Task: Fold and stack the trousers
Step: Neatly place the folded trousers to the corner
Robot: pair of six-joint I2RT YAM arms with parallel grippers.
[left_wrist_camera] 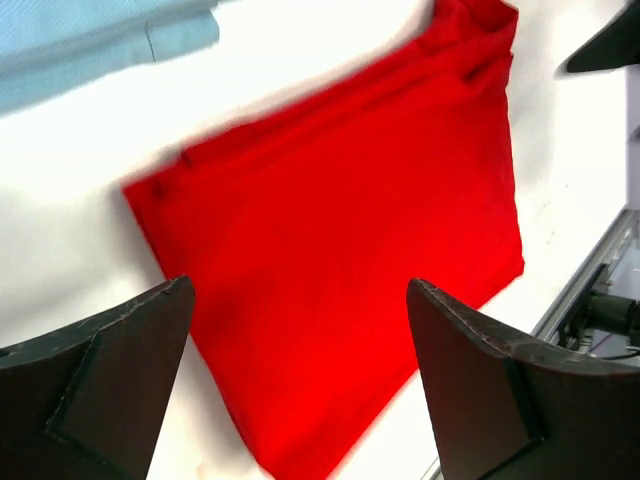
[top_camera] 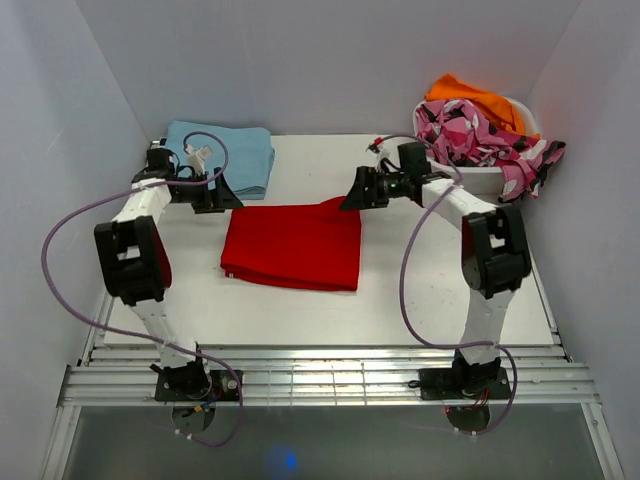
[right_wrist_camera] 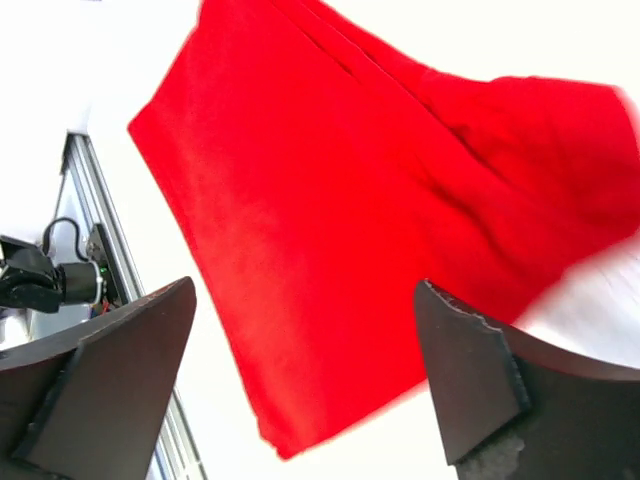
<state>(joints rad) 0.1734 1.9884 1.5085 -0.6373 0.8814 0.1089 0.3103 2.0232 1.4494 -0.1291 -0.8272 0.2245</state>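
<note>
Left wrist — fingers spread wide, empty, above trousers.

A white surface fills the middle of the overhead view, flat and matte, evenly lit, with only soft shadows on it. Three plain pale walls enclose it: a back wall, a left wall and a right wall, all with a faint lavender-grey cast. Along the near edge run ribbed silver metal rails. Below them lies a dark grey floor carrying a small blue glint.
</note>
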